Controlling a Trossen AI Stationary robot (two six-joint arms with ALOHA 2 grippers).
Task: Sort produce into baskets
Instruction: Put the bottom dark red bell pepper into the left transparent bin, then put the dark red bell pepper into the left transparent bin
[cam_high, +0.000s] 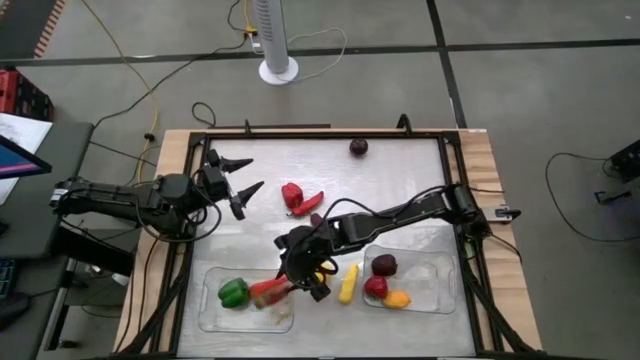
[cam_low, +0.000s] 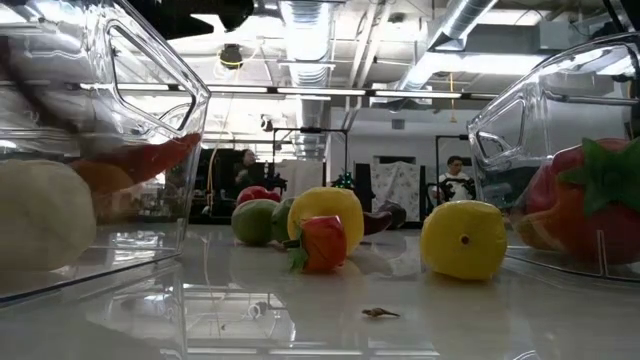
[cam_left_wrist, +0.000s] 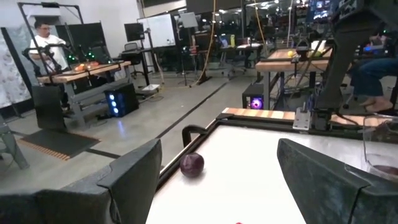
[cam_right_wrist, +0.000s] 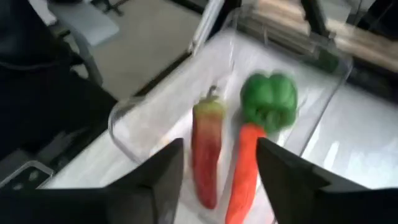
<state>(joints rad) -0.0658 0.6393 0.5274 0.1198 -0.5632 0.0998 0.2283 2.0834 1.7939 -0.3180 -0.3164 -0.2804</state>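
My right gripper (cam_high: 300, 278) hangs open over the right end of the left clear basket (cam_high: 215, 318). In the right wrist view (cam_right_wrist: 221, 144) a red chilli (cam_right_wrist: 207, 155) and an orange carrot (cam_right_wrist: 244, 168) lie in the basket below its spread fingers, beside a green pepper (cam_right_wrist: 268, 99). The right basket (cam_high: 440, 262) holds a dark plum (cam_high: 384, 265), a red piece and an orange-yellow piece. My left gripper (cam_high: 255, 173) waits open and empty at the table's left. It faces a plum (cam_left_wrist: 192, 165) at the far edge.
A yellow corn (cam_high: 348, 283) lies on the table between the baskets. A red pepper (cam_high: 291, 195) and a red chilli (cam_high: 312, 203) lie mid-table. The plum (cam_high: 358, 147) lies by the far rail. A dark frame rims the table. People stand in the room beyond.
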